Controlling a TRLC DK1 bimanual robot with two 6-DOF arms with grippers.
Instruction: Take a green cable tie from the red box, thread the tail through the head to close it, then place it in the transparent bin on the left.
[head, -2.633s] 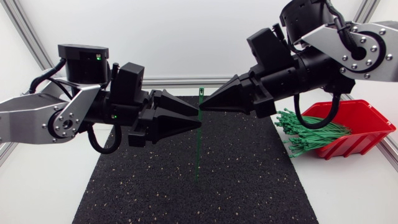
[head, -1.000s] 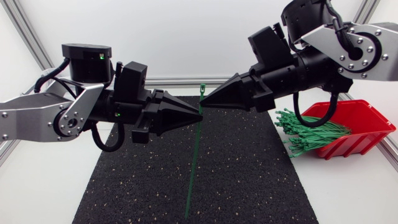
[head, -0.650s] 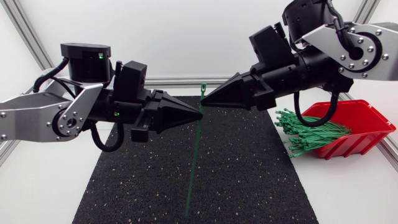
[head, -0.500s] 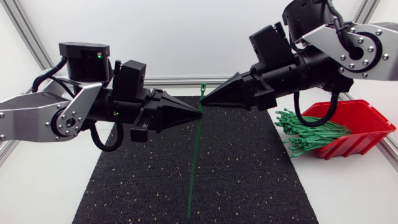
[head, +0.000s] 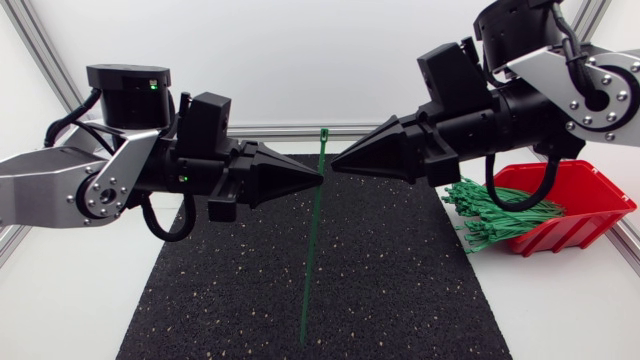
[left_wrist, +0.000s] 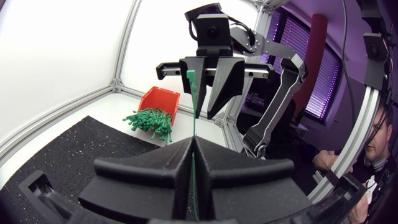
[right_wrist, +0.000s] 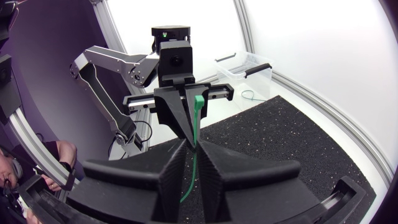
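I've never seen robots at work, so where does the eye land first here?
Two black wedge-shaped grippers face nose to nose above the dark mat: the left gripper is shut on a thin green cable tie standing roughly upright, the right gripper open close beside it. At the table's right, a red box holds a bundle of more green ties.

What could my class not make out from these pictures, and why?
Transparent bin: outside the head view; small in the right wrist view, contents unclear.
Cable tie tail end: hidden under the left gripper in the left wrist view; the head view cannot show whether it touches the mat.
Red box: right arm covers part in the head view; spare ties too tangled to count.
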